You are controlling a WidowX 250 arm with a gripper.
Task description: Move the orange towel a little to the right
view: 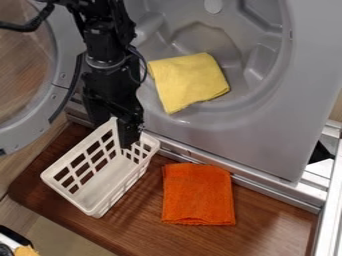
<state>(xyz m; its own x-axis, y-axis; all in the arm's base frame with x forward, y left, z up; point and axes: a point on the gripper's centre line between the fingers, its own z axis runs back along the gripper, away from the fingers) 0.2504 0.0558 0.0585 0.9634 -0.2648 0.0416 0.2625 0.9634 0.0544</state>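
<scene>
You have two towels in all: one yellow towel [187, 80] at upper centre of the frame and one orange towel [198, 194] at lower centre. You can count one white basket [109, 175], left of centre. There is one washing machine [257, 137], with one round door [23, 131] at the upper left. You see one table [137, 220] across the bottom, and one robot arm [107, 47] with one tool [128, 141]. One yellow-orange item [27, 251] sits at your lower left edge, too cut off to name.
</scene>
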